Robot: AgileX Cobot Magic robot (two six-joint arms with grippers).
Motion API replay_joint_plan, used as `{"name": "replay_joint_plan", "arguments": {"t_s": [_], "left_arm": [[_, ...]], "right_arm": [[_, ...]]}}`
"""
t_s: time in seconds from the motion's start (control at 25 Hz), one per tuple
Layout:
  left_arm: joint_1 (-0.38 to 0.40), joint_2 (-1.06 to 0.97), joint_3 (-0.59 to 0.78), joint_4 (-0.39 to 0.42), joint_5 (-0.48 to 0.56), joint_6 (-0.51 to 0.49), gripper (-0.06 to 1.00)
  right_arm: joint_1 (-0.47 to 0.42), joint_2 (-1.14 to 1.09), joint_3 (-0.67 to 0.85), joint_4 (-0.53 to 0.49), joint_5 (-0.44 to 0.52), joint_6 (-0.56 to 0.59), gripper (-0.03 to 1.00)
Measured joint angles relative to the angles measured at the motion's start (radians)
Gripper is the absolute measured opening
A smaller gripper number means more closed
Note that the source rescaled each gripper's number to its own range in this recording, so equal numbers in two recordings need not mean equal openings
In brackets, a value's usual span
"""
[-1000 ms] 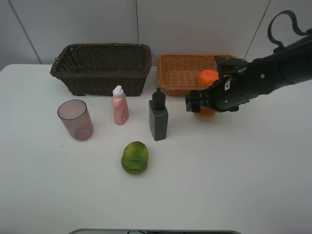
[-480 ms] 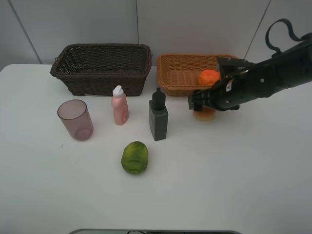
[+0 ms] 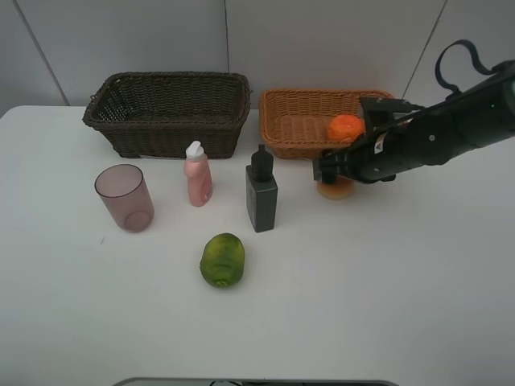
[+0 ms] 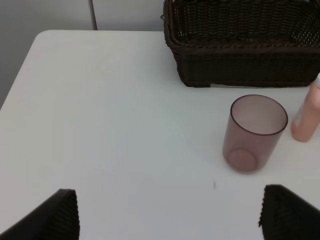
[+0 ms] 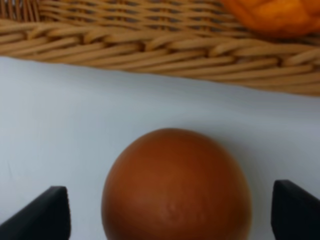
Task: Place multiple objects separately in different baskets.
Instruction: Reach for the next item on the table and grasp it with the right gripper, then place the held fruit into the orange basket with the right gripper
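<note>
Inside the tan basket at far right lies only the orange; the dark basket looks empty. Cup, pink bottle, grey bottle, green fruit and peach wait on the table. Right gripper hovers low over the peach, jaws wide, unclosed. Left gripper, near the cup, gapes empty.
</note>
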Motion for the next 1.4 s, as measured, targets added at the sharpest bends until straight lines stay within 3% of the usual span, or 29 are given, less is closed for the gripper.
{"name": "replay_joint_plan", "arguments": {"t_s": [0.44, 0.72, 0.8, 0.92, 1.4], "left_arm": [[0.0, 0.0, 0.0, 0.0, 0.0, 0.0, 0.92], [0.0, 0.0, 0.0, 0.0, 0.0, 0.0, 0.92], [0.0, 0.0, 0.0, 0.0, 0.0, 0.0, 0.92], [0.0, 0.0, 0.0, 0.0, 0.0, 0.0, 0.92], [0.0, 0.0, 0.0, 0.0, 0.0, 0.0, 0.92]], "right_arm": [[0.0, 0.062, 0.0, -0.001, -0.088, 0.0, 1.0], [0.0, 0.087, -0.001, -0.001, -0.089, 0.0, 1.0], [0.0, 0.088, -0.001, -0.003, -0.089, 0.0, 0.91], [0.0, 0.091, -0.001, -0.003, -0.091, 0.0, 0.53], [0.0, 0.091, -0.001, -0.003, -0.089, 0.0, 0.53]]}}
